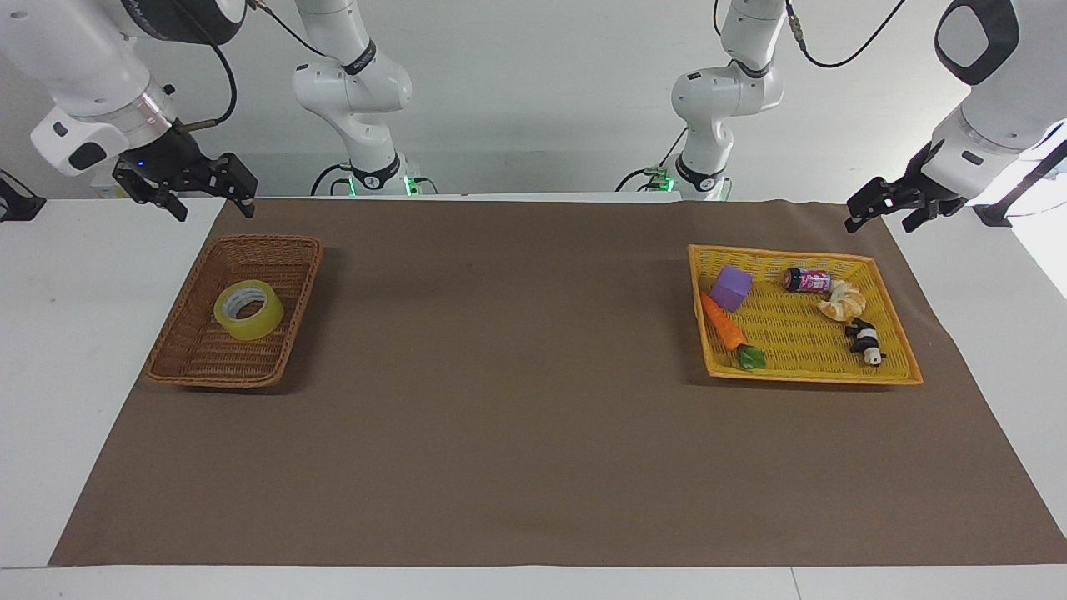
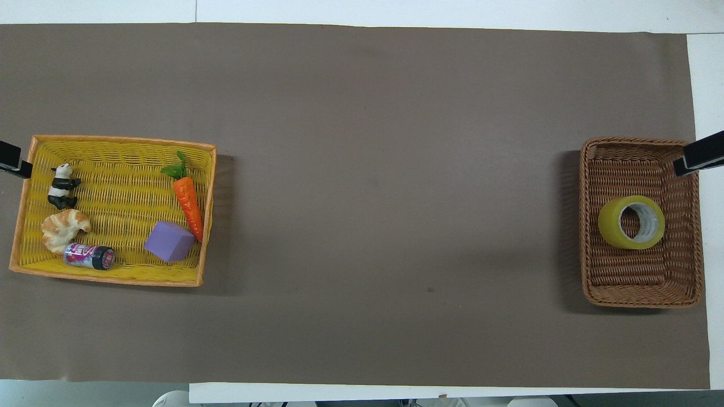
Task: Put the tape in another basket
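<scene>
Tape (image 1: 248, 309) sits inside the brown wicker basket (image 1: 190, 360) at the right arm's end of the tabletop (image 1: 517, 467), lying flat with its white-grey core facing up, roughly mid-basket and a bit toward the robots' end; same roll seen from above (image 2: 631, 222) against the basket floor, basket rim (image 2: 642, 302) all around it. Nothing touching the tape. Right gripper (image 1: 187, 189) hangs in the air near the basket's robot-side end, off its corner, over the edge of the brown mat (image 1: 533, 500); fingers spread apart, nothing between them. In the overhead view only one black fingertip of the right gripper (image 2: 698, 157) pokes in at the frame edge, over the basket's farther corner. Left gripper (image 1: 884, 204) hangs in the air near the robot-side corner of the yellow mesh basket (image 1: 813, 375), fingers spread, holding nothing; from above just its tip (image 2: 11, 160) shows at the frame edge by that basket's rim (image 2: 107, 278). Yellow mesh basket at the left arm's end holds a purple block (image 1: 731, 287), toy carrot (image 1: 722, 321), small pink can (image 1: 806, 280) on its side, toy croissant and panda figure (image 1: 865, 341). The two baskets are well apart, bare mat between them.
</scene>
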{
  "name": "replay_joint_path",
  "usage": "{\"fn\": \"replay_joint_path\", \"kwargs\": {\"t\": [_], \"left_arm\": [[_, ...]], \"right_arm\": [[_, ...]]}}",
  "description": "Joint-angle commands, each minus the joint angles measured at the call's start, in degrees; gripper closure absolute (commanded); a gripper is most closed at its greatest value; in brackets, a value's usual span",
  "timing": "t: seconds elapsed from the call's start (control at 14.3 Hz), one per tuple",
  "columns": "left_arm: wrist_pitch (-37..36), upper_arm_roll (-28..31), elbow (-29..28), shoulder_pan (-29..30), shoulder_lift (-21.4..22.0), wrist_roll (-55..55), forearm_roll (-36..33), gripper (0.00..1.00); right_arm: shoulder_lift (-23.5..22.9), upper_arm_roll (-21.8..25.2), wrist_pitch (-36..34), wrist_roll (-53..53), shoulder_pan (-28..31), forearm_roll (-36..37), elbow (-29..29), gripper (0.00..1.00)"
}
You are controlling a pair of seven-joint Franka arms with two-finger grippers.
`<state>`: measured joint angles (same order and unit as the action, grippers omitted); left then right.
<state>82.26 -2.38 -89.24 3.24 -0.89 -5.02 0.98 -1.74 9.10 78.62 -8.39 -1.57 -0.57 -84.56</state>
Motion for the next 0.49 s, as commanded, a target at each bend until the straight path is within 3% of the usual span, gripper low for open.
{"fn": "replay_joint_path", "kwargs": {"t": [0.0, 0.42], "left_arm": [[-1.0, 0.4, 0.1, -0.7, 0.2, 0.2, -1.2, 0.0], [-1.0, 0.4, 0.1, -0.3, 0.2, 0.2, -1.2, 0.0]], "right_arm": [[1.6, 1.2, 0.8, 0.7, -1.1, 1.1, -2.8, 0.01], [1.8, 0.9, 1.0, 0.7, -1.2, 3.4, -2.9, 0.01]]}}
